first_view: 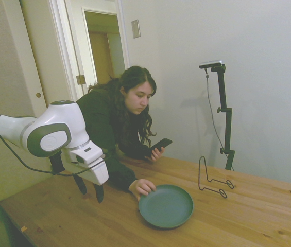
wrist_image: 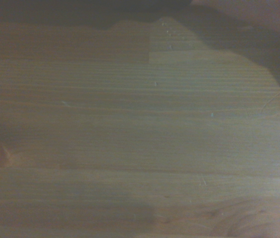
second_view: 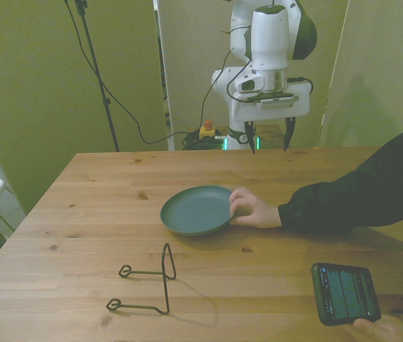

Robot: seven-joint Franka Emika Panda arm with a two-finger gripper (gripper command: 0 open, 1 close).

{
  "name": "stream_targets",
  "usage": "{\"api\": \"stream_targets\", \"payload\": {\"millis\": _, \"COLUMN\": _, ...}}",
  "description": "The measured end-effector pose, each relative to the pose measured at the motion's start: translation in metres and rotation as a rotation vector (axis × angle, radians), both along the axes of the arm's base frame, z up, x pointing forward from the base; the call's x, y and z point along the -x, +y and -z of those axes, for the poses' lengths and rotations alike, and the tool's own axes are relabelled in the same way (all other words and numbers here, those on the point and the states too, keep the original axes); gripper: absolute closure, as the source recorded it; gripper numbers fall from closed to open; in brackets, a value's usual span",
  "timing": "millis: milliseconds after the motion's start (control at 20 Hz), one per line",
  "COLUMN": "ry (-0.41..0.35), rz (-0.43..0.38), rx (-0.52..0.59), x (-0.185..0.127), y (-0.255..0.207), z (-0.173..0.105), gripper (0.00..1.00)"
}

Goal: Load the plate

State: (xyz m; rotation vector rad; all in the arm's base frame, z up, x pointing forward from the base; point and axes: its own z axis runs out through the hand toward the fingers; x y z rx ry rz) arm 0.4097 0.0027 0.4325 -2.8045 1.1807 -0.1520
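Plate [second_view: 197,211] sits tilted on the wooden table [second_view: 80,214], roughly in the middle of the boards; it is round, dark teal-green, with a low raised rim, and nothing lies in it. A person's hand [second_view: 251,208] rests on the tabletop with its fingers touching the plate's rim on the front view's right; the arm behind it is in a dark sleeve [second_view: 358,192] that stretches in from that side. From the side you can see the person [first_view: 119,118] leaning over the table's far edge, head bent toward a phone [second_view: 344,293] held in the other hand, its screen lit.

Nearer the front camera than the plate, and a little toward the front view's left, stands a thin black wire stand [second_view: 148,281], its upright loop rising from two feet that end in small curls. It is apart from the plate, not touching it.

The white arm's gripper [second_view: 267,135] hangs above the table's far edge, well apart from the plate and the hand. Its two dark fingers point straight down with a wide gap between them, and there is nothing between them. In the side view the same gripper [first_view: 90,188] hovers over bare wood, to the left of the person's hand. The wrist view shows only blurred wood grain and a dark shadow.
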Motion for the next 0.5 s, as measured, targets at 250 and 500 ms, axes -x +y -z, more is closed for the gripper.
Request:
{"api": "stream_targets", "payload": {"millis": 250, "ry": -0.029, "rz": 0.002, "rx": 0.017, "x": -0.007, "y": -0.005, "z": 0.001, "gripper": 0.00}}
{"api": "stream_targets", "payload": {"millis": 500, "ry": -0.058, "rz": 0.020, "rx": 0.062, "x": -0.033, "y": -0.025, "z": 0.012, "gripper": 0.00}}
